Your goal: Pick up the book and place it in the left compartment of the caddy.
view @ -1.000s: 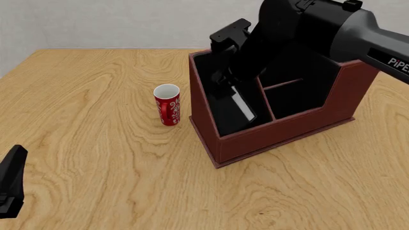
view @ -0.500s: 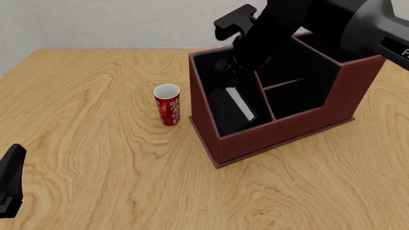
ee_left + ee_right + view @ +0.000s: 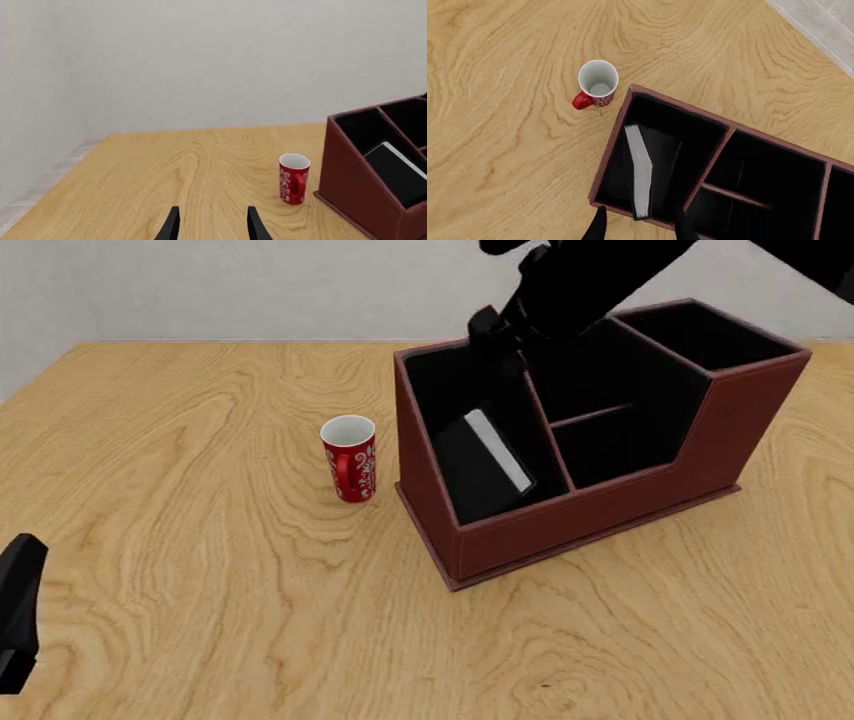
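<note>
1. The book [image 3: 483, 453] sits inside the left compartment [image 3: 454, 400] of the caddy [image 3: 601, 510], center-right of the front view. It is tilted, leaning on edge, with the white page edges [image 3: 640, 170] facing up in my right wrist view.
2. Nothing is touching the book; it rests on its own in the slot, also visible at the right edge of my left wrist view [image 3: 397, 170].
3. My right gripper [image 3: 637, 227] is above the caddy, over the near end of that compartment. Its fingers [image 3: 599, 227] are spread apart and it is holding nothing.
4. In the front view my right arm [image 3: 587, 280] is at the top center, over the caddy's back wall.
5. My left gripper [image 3: 212, 225] is low over the table [image 3: 200, 590], well apart from the caddy. Its fingers are parted and hold nothing; a bit of it shows at the lower left edge of the front view [image 3: 16, 620].
6. A red-and-white cup [image 3: 350, 458] stands upright just left of the caddy, not touching it.
</note>
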